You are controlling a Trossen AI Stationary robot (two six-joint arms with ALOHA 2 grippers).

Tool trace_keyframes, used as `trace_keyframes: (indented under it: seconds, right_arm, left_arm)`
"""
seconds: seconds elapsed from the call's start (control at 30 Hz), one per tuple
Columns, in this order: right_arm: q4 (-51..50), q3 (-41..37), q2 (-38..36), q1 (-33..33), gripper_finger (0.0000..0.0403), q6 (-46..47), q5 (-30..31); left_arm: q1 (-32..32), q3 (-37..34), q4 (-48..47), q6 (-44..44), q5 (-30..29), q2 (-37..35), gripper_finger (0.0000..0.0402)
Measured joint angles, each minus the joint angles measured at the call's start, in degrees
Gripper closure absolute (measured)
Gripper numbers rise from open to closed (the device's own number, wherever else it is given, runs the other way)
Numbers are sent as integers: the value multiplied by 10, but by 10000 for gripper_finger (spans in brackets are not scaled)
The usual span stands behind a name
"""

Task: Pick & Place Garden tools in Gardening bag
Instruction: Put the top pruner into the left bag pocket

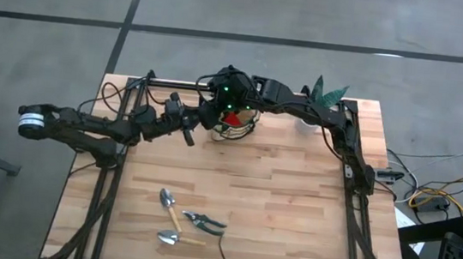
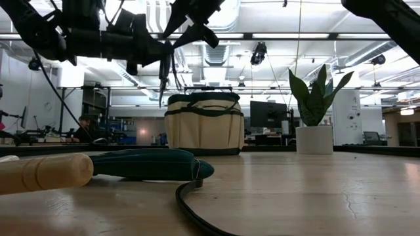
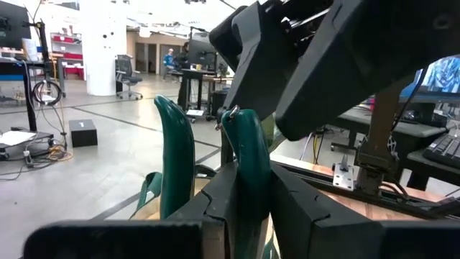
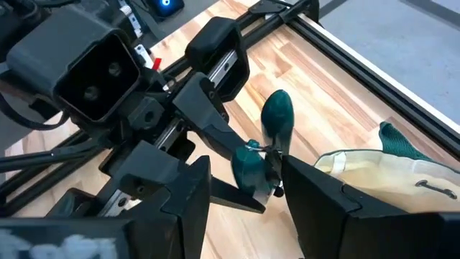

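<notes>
My left gripper (image 1: 190,132) is shut on teal-handled snips (image 2: 162,72), held in the air just left of the tan gardening bag (image 2: 205,123); the snips' dark blades point down. My right gripper (image 4: 244,180) reaches over the bag (image 1: 247,131) and is open, with a finger on either side of the free end of one teal handle (image 4: 249,171); I cannot tell whether it touches. A red item (image 1: 234,119) lies inside the bag. Two trowels (image 1: 170,207), (image 1: 175,239), pruning shears (image 1: 203,221) and a dark thin tool (image 1: 225,251) lie flat on the table near its front edge. My left gripper pinches one teal handle of the snips (image 3: 248,180) between its two fingers, low on the handle toward the blades. The other handle (image 3: 176,158) stands free beside the fingers. The fingers come level from the table's left. The snips are clear of the table, handle ends up.
A green plant in a white pot (image 2: 314,128) stands at the table's back right (image 1: 325,96). Black frame rails (image 1: 353,203) run along both table sides. Bare wood lies between the bag and the tools at the front.
</notes>
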Motion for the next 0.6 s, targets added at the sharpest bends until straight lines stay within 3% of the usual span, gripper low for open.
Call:
trace_keyframes:
  seconds: [0.6]
  right_arm:
    - [5, -3, 0, -5, 288, -6, 1]
  left_arm:
    - [-5, 15, -10, 2, -1, 0, 333]
